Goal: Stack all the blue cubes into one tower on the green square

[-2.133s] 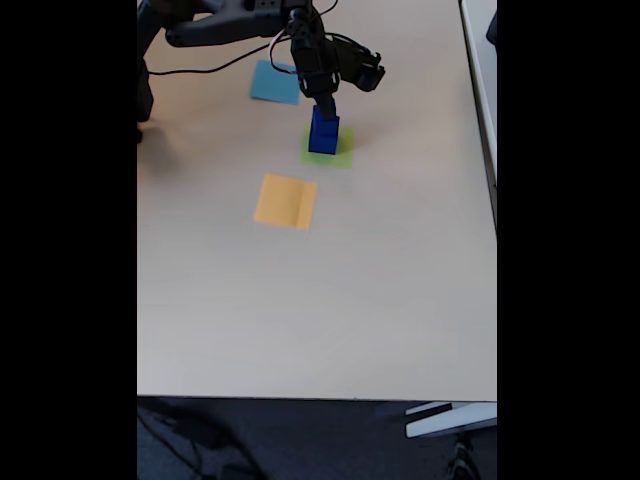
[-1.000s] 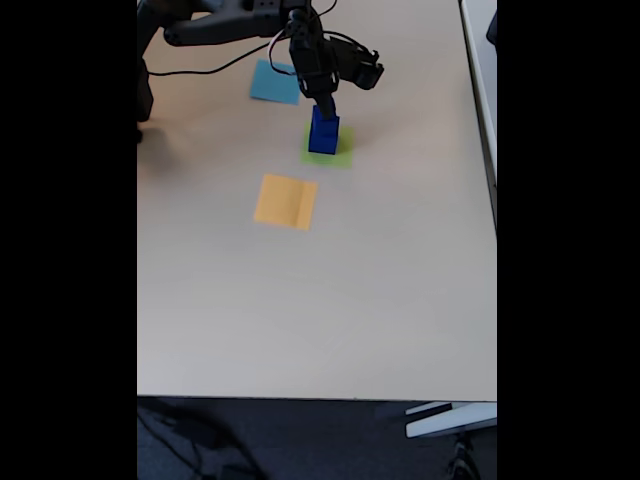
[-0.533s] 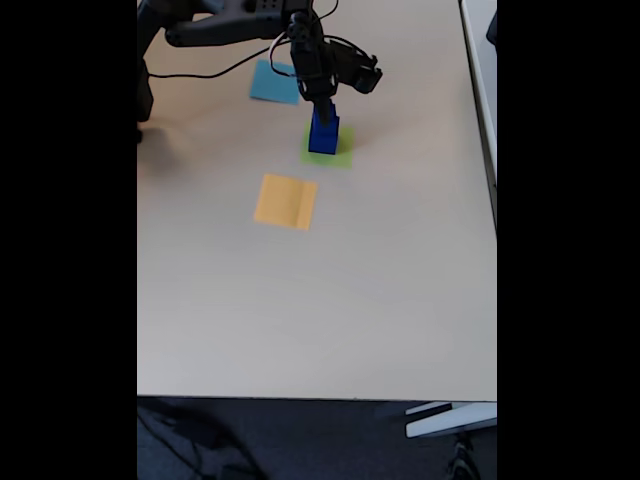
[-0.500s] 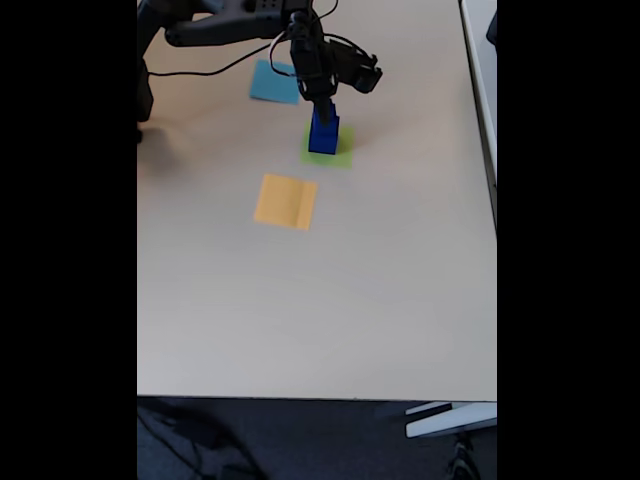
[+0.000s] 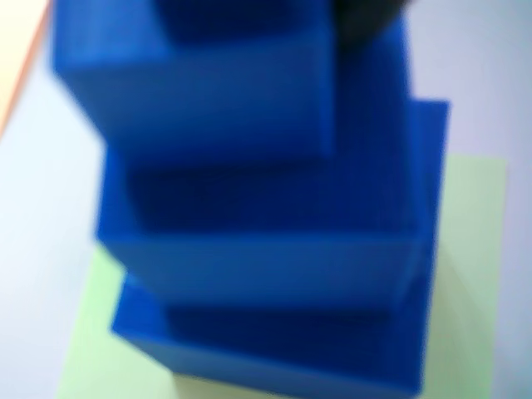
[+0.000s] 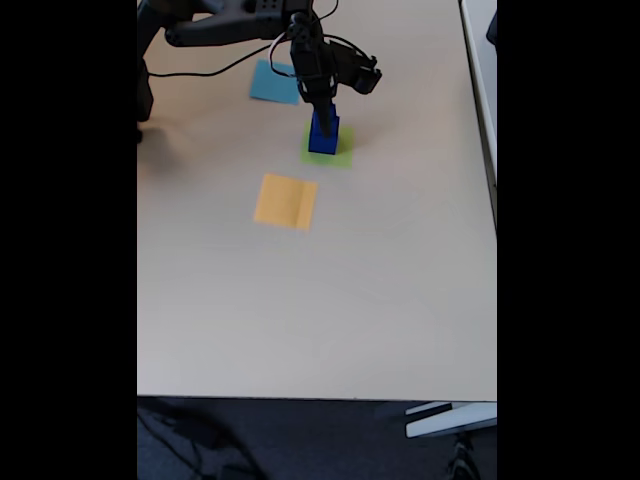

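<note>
The tower of blue cubes stands on the green square at the back of the table in the fixed view. My gripper hangs straight down onto the tower's top. The wrist view is blurred and very close: the tower shows as three stepped blue blocks on the green square. A dark finger shows at the top edge beside the uppermost block. How the jaws stand is hidden, and I cannot tell whether they hold a cube.
A light-blue square lies behind and left of the tower, and an orange-yellow square in front of it. The arm's base and a black cable sit at the back left. The table's front edge is far off.
The gripper has sunk slightly onto the tower's top over the last two seconds. The tower and the coloured squares have not moved.
</note>
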